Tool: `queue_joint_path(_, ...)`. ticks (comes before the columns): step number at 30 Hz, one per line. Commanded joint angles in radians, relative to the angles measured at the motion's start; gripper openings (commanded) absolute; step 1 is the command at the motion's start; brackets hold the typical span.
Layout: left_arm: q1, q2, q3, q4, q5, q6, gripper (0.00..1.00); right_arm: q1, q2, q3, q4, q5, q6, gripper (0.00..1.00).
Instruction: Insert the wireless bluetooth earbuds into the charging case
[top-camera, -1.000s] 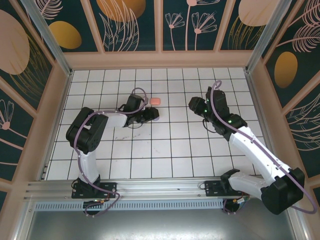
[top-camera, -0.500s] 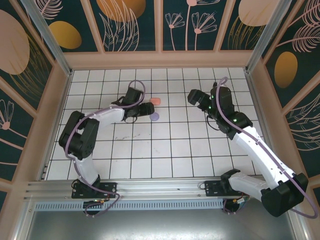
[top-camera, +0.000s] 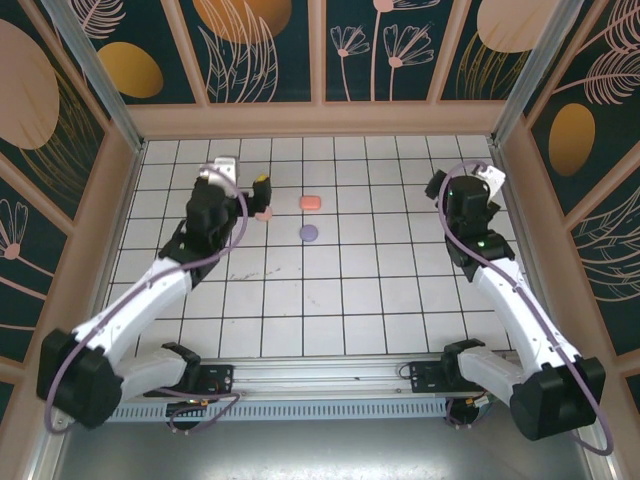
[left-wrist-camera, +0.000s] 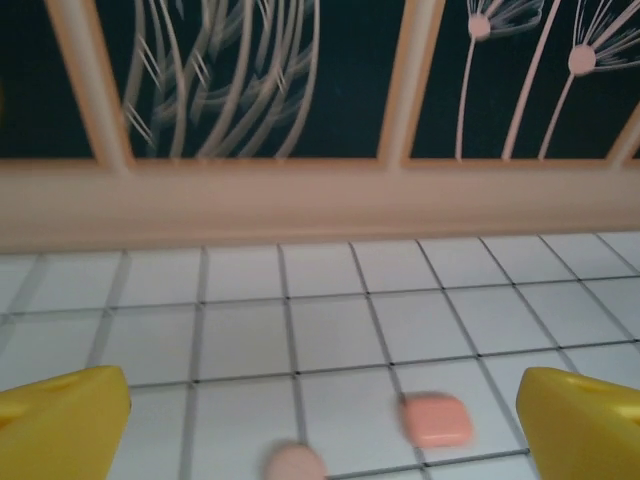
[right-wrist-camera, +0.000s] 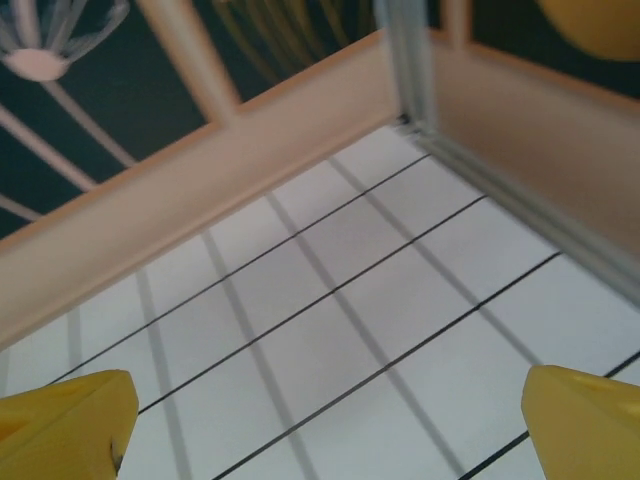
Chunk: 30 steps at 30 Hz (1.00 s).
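Three small closed charging cases lie on the white grid table: a coral-red case (top-camera: 311, 202), a purple case (top-camera: 309, 233) just in front of it, and a pale pink case (top-camera: 264, 213) to their left. The earbuds are hidden. My left gripper (top-camera: 243, 185) hovers left of the pale pink case, open and empty. In the left wrist view its yellow fingers (left-wrist-camera: 62, 420) stand wide apart, with the coral case (left-wrist-camera: 436, 418) and the pale pink case (left-wrist-camera: 294, 464) on the tiles ahead. My right gripper (top-camera: 463, 180) is far to the right, open over bare tiles (right-wrist-camera: 325, 410).
A wooden rail and patterned panels wall the table (top-camera: 330, 300) on three sides. The back rail (left-wrist-camera: 300, 205) runs ahead of the left gripper. A metal corner post (right-wrist-camera: 405, 60) and the right side wall (right-wrist-camera: 560, 130) stand close to the right gripper.
Both grippers opened wide and drew away from the middle: the left swung left and back off the cases, the right moved right toward the back corner. The purple case now lies uncovered.
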Motion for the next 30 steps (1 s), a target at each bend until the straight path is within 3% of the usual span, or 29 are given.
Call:
queue_joint_path(1, 0.006, -0.069, -0.17, 0.337, -0.115, 0.26, 0.99, -0.075, 0.019, -0.099, 0.21, 0.084, -0.095, 0.99)
queue_joint_path(6, 0.058, -0.106, -0.261, 0.385, -0.133, 0.308, 0.99, -0.156, 0.056, -0.314, 0.552, -0.007, -0.208, 0.99)
queue_joint_path(12, 0.225, -0.098, -0.38, 0.508, -0.017, 0.243, 0.99, -0.163, 0.184, -0.467, 0.913, -0.049, -0.315, 0.99)
queue_joint_path(17, 0.264, 0.03, -0.466, 0.668, 0.022, 0.241, 0.99, -0.166, 0.325, -0.51, 1.097, -0.109, -0.376, 0.99)
queue_joint_path(22, 0.28, 0.203, -0.586, 0.966, 0.041, 0.226, 0.99, -0.172, 0.459, -0.586, 1.351, -0.238, -0.415, 0.99)
queue_joint_path(25, 0.302, 0.299, -0.646, 1.141, 0.095, 0.222, 0.99, -0.214, 0.465, -0.629, 1.413, -0.37, -0.406, 0.99)
queue_joint_path(27, 0.345, 0.278, -0.62, 1.058, 0.157, 0.19, 0.99, -0.23, 0.518, -0.661, 1.533, -0.43, -0.417, 0.99)
queue_joint_path(28, 0.371, 0.283, -0.621, 1.068, 0.202, 0.171, 0.99, -0.236, 0.496, -0.631, 1.431, -0.452, -0.411, 0.99)
queue_joint_path(30, 0.418, 0.299, -0.621, 1.079, 0.271, 0.136, 0.99, -0.253, 0.502, -0.611, 1.405, -0.496, -0.41, 0.99)
